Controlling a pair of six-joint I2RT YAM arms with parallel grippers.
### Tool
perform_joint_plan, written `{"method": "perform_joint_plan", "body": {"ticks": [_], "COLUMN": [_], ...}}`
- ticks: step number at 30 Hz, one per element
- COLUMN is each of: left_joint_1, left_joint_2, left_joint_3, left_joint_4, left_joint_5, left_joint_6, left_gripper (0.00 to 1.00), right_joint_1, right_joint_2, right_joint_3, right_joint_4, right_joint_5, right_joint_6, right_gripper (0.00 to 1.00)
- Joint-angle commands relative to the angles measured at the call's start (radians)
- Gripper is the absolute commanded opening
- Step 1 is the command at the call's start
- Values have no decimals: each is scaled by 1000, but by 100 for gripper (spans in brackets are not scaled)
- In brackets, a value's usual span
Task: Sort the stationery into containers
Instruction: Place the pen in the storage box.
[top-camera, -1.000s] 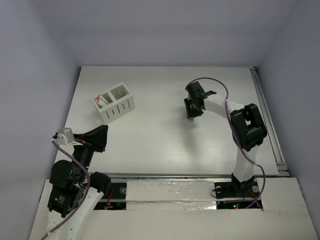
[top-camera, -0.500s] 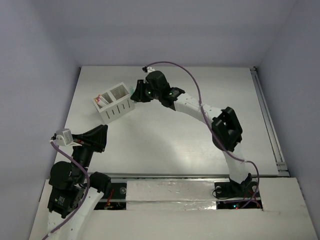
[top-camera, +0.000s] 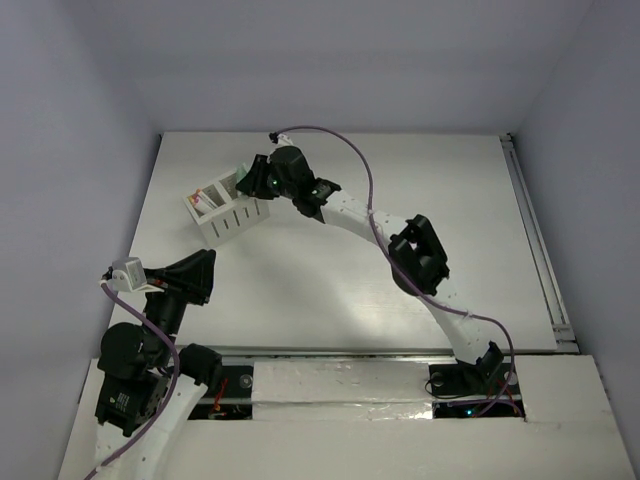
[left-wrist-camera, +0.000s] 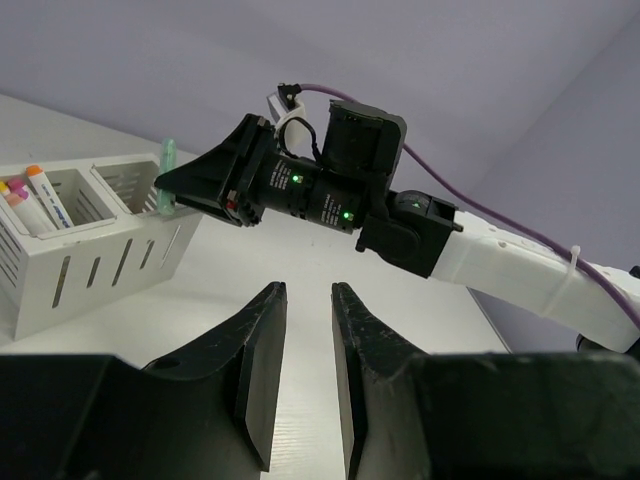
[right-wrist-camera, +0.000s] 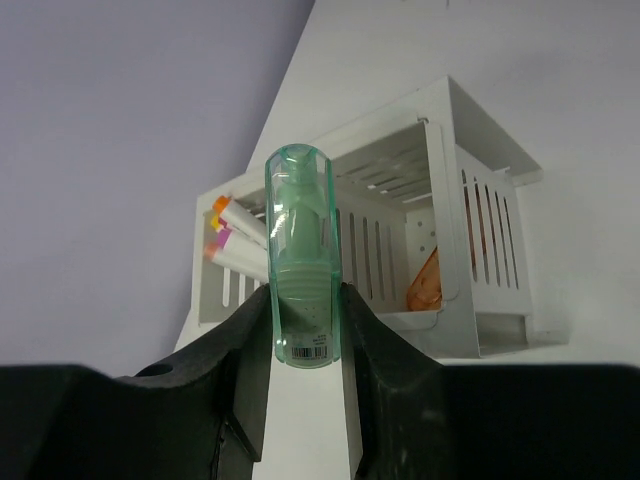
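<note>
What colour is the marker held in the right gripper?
The marker is translucent mint green; the right wrist view shows it best.

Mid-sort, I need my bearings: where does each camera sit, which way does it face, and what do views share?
Top external: above and behind the bases, looking down on the table; both arms show.
Left wrist: low on the left gripper, facing the box and right arm; own open fingers show.
Right wrist: on the right gripper, facing the box; fingers clamp the green marker.
Shared: all three show the box.
</note>
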Motion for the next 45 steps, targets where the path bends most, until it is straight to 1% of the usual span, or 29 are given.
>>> {"method": "perform_joint_plan", "body": {"ticks": [1,3,8,10,11,15,18,20,23,26,27,29,30,33,35,38,39,41,42,43,44,45], "left_joint_1": [5,5,5,5,5,5,5,5,5,5,5,5,5,5,5,5,14,14,14,14,14,14], "left_joint_2": [-6,-8,-5,-1,0,5,5,6,2,-1,-1,-1,-1,-5,-5,-3,-5,-3,-3,0,0,2], "left_joint_3": [-11,-11,-11,-11,-13,-11,-11,-11,-13,-13,-13,-13,-13,-13,-13,-13,-13,-10,-10,-7,-5,-2], "left_joint_4": [46,47,47,46,47,49,49,47,49,49,49,49,49,49,50,49,49,49,46,46,44,41], "left_joint_5": [14,16,17,17,19,20,19,20,20,20,22,20,22,22,20,19,17,16,16,10,5,2], "left_joint_6": [11,11,11,11,11,11,11,11,11,9,11,11,11,11,11,11,12,14,14,17,18,19], "left_gripper": [22,22,23,23,23,23,23,23,23,23,23,23,23,23,23,26,32,40,46,49,52,54], "right_joint_1": [15,15,24,24,24,33,33,33,33,43,43,43,53,62,62,73,73,73,82,82,82,82], "right_joint_2": [-3,2,3,14,34,83,100,106,97,66,62,56,53,36,19,-42,-65,-153,-191,-276,-327,-380], "right_joint_3": [45,43,51,74,117,201,205,206,180,126,122,129,129,122,105,33,-14,-71,-155,-206,-263,-323], "right_joint_4": [53,59,82,65,36,-18,-11,-18,-5,15,48,42,39,45,70,116,149,180,224,251,277,327], "right_joint_5": [53,59,76,81,102,139,162,168,179,186,186,197,200,209,210,208,205,205,206,209,214,220], "right_joint_6": [10,22,52,50,47,13,-5,-19,-42,-60,-72,-85,-102,-126,-132,-149,-160,-174,-189,-197,-206,-232], "right_gripper": [22,23,21,22,22,30,35,36,40,49,55,60,66,70,71,71,71,71,71,70,68,55]}}
